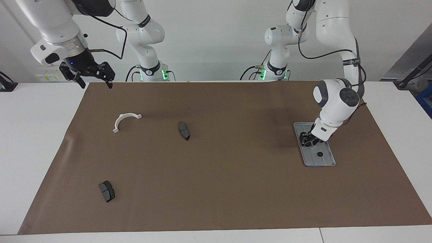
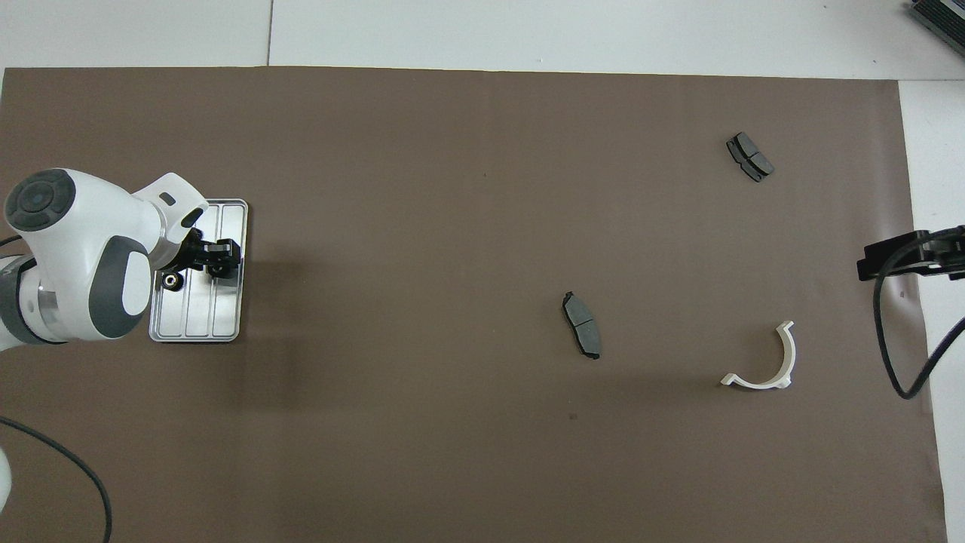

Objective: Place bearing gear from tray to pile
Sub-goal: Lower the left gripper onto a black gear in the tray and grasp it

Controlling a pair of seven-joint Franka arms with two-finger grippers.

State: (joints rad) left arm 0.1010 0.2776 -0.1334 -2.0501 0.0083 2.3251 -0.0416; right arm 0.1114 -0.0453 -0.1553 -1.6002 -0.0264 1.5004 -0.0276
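The silver tray [image 1: 325,160] [image 2: 197,320] lies on the brown mat toward the left arm's end of the table. My left gripper [image 1: 306,141] [image 2: 219,264] is down in the tray, part open over a small black bearing gear [image 1: 306,144] that it mostly hides. A second bearing gear [image 1: 319,154] [image 2: 172,281] sits loose in the tray beside it. The pile is spread toward the right arm's end: a white half-ring bracket [image 1: 125,120] [image 2: 761,362] and two dark grey pads [image 1: 184,131] [image 1: 107,191] [image 2: 582,324] [image 2: 749,156]. My right gripper [image 1: 97,84] waits open, raised over the mat's right edge.
The brown mat [image 1: 216,175] covers most of the white table [image 1: 33,152]. A black cable [image 2: 897,354] hangs from the right arm over the mat's edge. Another cable [image 2: 68,467] lies near the left arm's base.
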